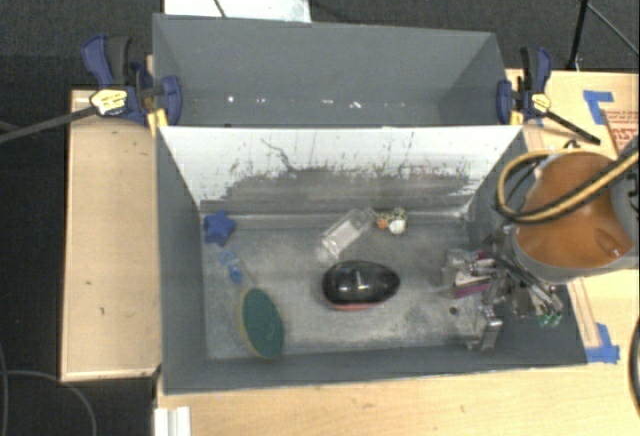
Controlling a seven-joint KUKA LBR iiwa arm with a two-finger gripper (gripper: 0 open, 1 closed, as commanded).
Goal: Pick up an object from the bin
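My gripper (478, 309) is low at the right end of the bin, near the front right corner, its metal fingers close to the floor with a small purple bit beside them. A black computer mouse (360, 285) lies in the middle of the bin floor, well to the left of the gripper. Behind the mouse a clear plastic piece (343, 233) lies tilted, and a small white and yellow thing (393, 220) sits next to it by the back wall.
A dark green oval disc (262, 322) lies at the front left. A blue block (218, 227) and a small blue scrap (235, 272) are by the left wall. The arm's orange cover and cables hang over the bin's right rim.
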